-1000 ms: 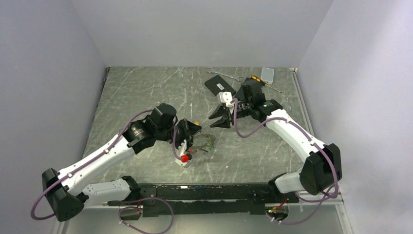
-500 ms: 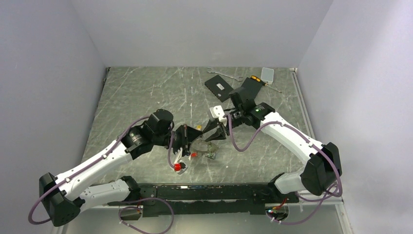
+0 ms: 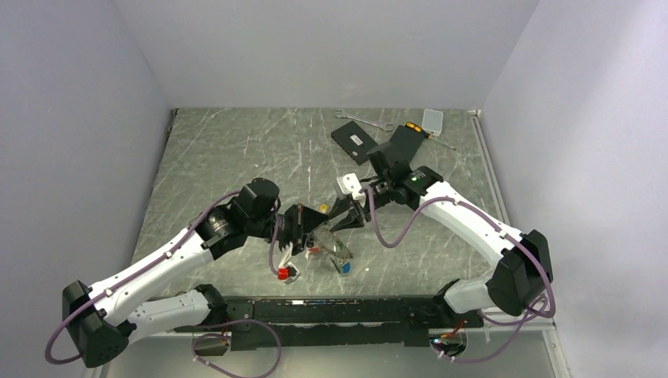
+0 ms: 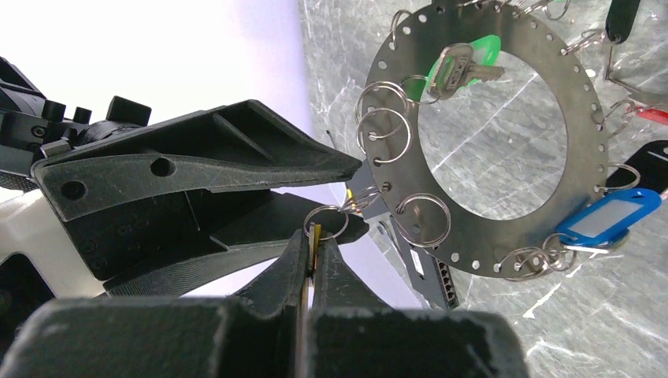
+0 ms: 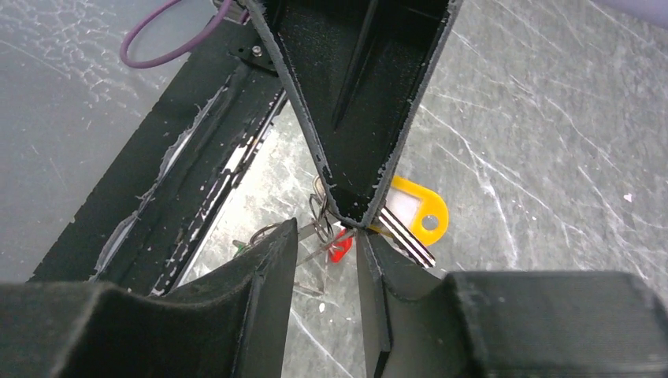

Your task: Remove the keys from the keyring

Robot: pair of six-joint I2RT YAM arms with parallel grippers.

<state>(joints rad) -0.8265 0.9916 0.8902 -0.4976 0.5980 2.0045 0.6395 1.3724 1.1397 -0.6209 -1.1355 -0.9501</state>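
Observation:
The keyring [image 4: 398, 71] is a flat dark perforated ring that hangs in the air from small split rings. It carries green [image 4: 473, 59], blue [image 4: 606, 220] and red [image 4: 650, 116] keys. My left gripper [image 4: 313, 236] is shut on the yellow key [image 5: 417, 216], whose split ring joins it to the keyring. In the top view the keyring [image 3: 335, 248] dangles below the left gripper [image 3: 311, 223]. My right gripper [image 5: 327, 240] is open, its tips right at the left gripper's tips, with a split ring and a red key [image 5: 340, 246] showing in the gap. It touches nothing that I can make out.
At the back of the table lie a black flat box [image 3: 356, 142], a silver wrench [image 3: 362, 121], a second dark box [image 3: 403, 142] and a small clear case [image 3: 432, 120]. Grey walls close in left, right and behind. The arms' black base rail [image 3: 331, 311] runs along the near edge.
The right gripper has come left and down until its tips meet the left gripper's tips. The left gripper has shifted slightly nearer, and the keyring has swung lower beneath it.

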